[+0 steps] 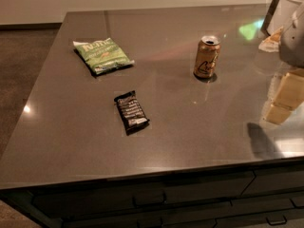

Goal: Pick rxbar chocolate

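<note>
Lying flat on the worktop (pixel 199 132), rxbar chocolate (pixel 131 110) sits well left of the jaws at right edge, long axis slanting far-left to near-right; jaws' state: open.

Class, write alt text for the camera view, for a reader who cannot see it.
A black rxbar chocolate lies flat on a glossy dark countertop, with a green snack bag behind it to the left and an upright gold drink can farther right. The gripper hangs at the right edge, away from the bar.
</note>
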Controlling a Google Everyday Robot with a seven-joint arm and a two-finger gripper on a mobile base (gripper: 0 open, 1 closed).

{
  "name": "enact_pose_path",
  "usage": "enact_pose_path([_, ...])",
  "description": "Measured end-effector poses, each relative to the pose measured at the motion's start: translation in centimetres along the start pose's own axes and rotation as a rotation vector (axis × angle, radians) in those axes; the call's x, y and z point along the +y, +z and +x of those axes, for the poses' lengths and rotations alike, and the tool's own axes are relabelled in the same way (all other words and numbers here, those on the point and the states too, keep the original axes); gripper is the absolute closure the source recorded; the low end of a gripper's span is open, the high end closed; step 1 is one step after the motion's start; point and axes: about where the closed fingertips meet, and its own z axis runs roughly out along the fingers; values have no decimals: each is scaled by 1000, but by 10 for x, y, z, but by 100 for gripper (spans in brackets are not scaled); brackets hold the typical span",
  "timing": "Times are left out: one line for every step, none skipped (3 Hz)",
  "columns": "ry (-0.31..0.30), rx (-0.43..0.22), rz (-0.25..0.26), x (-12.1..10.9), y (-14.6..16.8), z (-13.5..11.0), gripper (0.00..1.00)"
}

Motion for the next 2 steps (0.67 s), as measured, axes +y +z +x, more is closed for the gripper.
enact_pose_path([0, 0, 0, 0, 0, 0, 0])
enact_pose_path([-5, -15, 1, -6, 4, -18, 0])
